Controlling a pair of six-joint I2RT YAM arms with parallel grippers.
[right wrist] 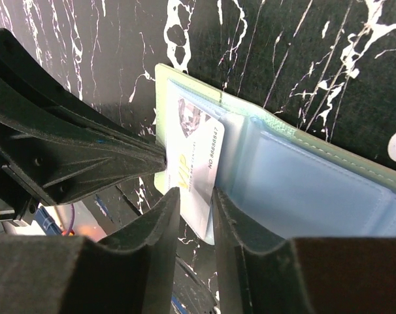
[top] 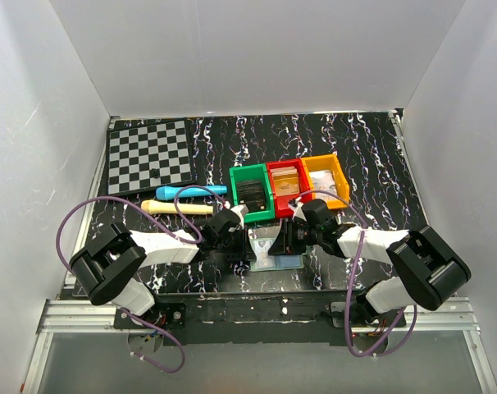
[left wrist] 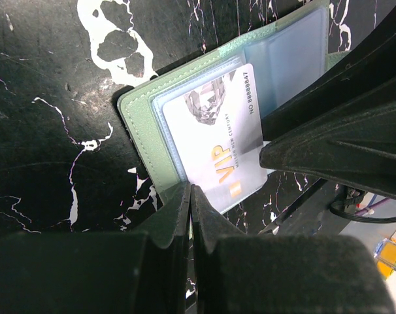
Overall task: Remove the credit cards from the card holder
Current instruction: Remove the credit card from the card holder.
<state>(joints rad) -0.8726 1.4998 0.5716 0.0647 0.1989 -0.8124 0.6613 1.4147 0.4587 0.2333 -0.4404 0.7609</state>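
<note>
The grey-green card holder [left wrist: 140,108] lies open on the black marbled table [top: 371,156], its pale-blue panels [right wrist: 315,190] facing up. A white credit card [left wrist: 214,144] with gold "VIP" lettering sticks partway out of one panel's pocket. My left gripper [left wrist: 190,191] is shut on the holder's near edge. My right gripper [right wrist: 193,196] has a finger against each side of the card's [right wrist: 195,157] free end, part open. In the top view both grippers, left [top: 250,245] and right [top: 283,238], meet over the holder [top: 285,262] near the front edge.
Green [top: 253,193], red [top: 285,185] and orange [top: 326,179] bins stand in a row just behind the grippers. A chessboard [top: 148,156] lies at the back left. In front of it are a blue-handled tool [top: 191,191] and a wooden handle [top: 179,208].
</note>
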